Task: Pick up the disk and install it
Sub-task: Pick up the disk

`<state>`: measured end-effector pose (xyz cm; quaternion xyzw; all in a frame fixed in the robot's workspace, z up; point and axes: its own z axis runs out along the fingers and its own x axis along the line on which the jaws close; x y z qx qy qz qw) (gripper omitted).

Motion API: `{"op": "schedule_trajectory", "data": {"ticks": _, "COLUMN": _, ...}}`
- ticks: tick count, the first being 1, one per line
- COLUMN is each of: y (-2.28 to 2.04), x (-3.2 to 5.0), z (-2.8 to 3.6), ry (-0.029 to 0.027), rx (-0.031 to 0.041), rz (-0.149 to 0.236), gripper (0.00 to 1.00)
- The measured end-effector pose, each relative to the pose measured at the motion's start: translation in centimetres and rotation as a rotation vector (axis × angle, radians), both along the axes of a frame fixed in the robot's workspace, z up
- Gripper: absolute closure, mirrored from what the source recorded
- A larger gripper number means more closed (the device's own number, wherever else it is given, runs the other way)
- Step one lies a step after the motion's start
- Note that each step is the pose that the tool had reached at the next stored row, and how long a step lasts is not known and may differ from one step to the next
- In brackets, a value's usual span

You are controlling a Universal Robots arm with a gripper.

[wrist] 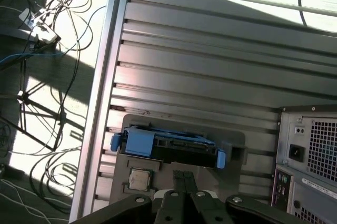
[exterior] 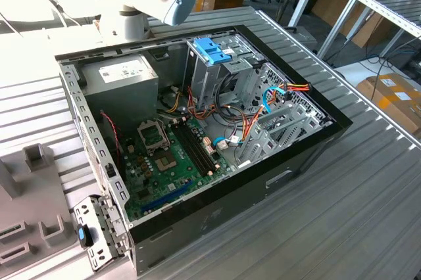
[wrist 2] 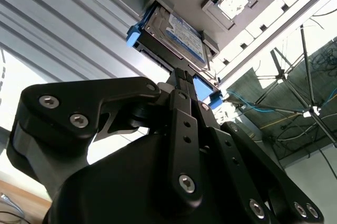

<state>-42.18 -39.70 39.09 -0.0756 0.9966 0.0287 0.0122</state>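
Black metal links of the pincer (wrist: 183,175) stand nearest in both wrist views. Its two fingers are set close together with barely a slit between them and, as far as the angle lets me judge, nothing gripped.

Just beyond the fingertips lies the disk (wrist: 169,147). It is a flat dark grey body with bright light-blue rails at both ends and a broader blue tab on one corner. The second wrist view shows a pale label (wrist 2: 185,33) on its silver face.

The disk sits in a recess of a grey holder plate (wrist: 237,141), just beside a small square processor chip (wrist: 138,180). The plate rests on the ribbed metal bench (wrist: 210,50), close to the bench's edge rail (wrist: 100,103). Past the rail is floor (wrist: 68,103) strewn with cables (wrist: 47,40).

On the plate's other side a strip of bare bench separates it from the rear of the computer case (wrist: 310,150). In the exterior view the case lies open, with a blue handle (exterior: 214,50) above the motherboard (exterior: 171,155) and wide bare bench beside it.
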Motion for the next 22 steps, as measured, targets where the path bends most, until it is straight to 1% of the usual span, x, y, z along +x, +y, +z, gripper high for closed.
{"op": "schedule_trajectory", "data": {"ticks": 22, "y": 0.00, "x": 0.00, "z": 0.00, "ry": 0.0000, "rx": 0.0000, "rz": 0.025, "gripper": 0.89}}
